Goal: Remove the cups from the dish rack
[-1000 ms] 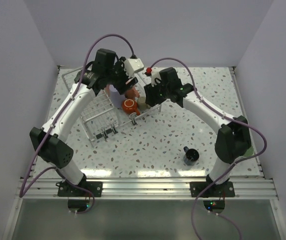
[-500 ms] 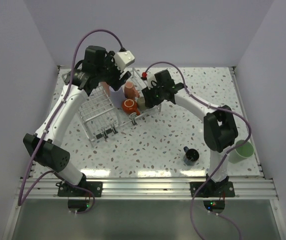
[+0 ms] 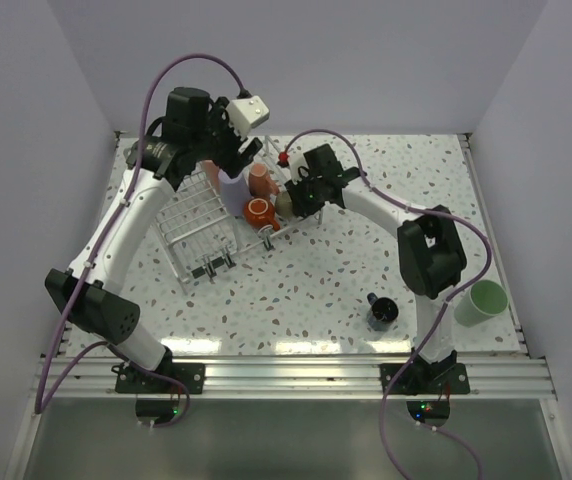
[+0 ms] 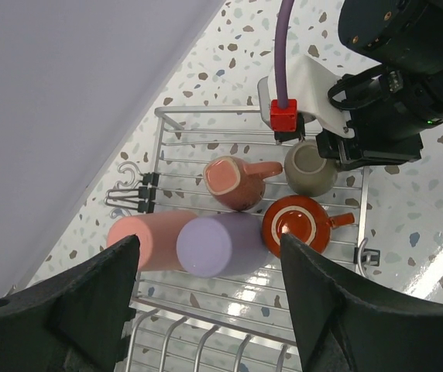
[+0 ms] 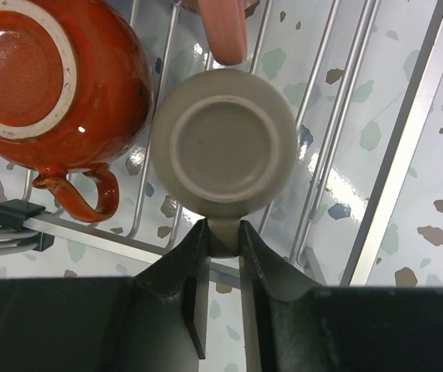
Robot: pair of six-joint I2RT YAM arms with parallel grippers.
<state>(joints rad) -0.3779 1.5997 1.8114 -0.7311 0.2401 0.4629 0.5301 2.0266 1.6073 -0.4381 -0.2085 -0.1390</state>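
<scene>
Cups crowd the right section of the dish rack (image 3: pixel 198 238), which sits at the back left of the speckled desk (image 3: pixel 316 280). The beige cup (image 5: pixel 225 143) stands upside down on the wires, and the right fingers (image 5: pixel 197 260) are closed tight on its handle (image 5: pixel 223 232). The orange-red cup (image 5: pixel 51 70), also inverted, presses against its left side, and the salmon cup (image 5: pixel 225 27) stands upside down just beyond it. Further left, a lavender tumbler (image 4: pixel 218 244) and a pink tumbler (image 4: pixel 140 240) stand touching each other. The left fingers (image 4: pixel 90 302) hang above them, spread wide and holding nothing. Two cups are already out on the desk: a mint-green cup (image 3: pixel 481 302) near the right edge and a dark cup (image 3: pixel 381 312) by the right arm's base.
</scene>
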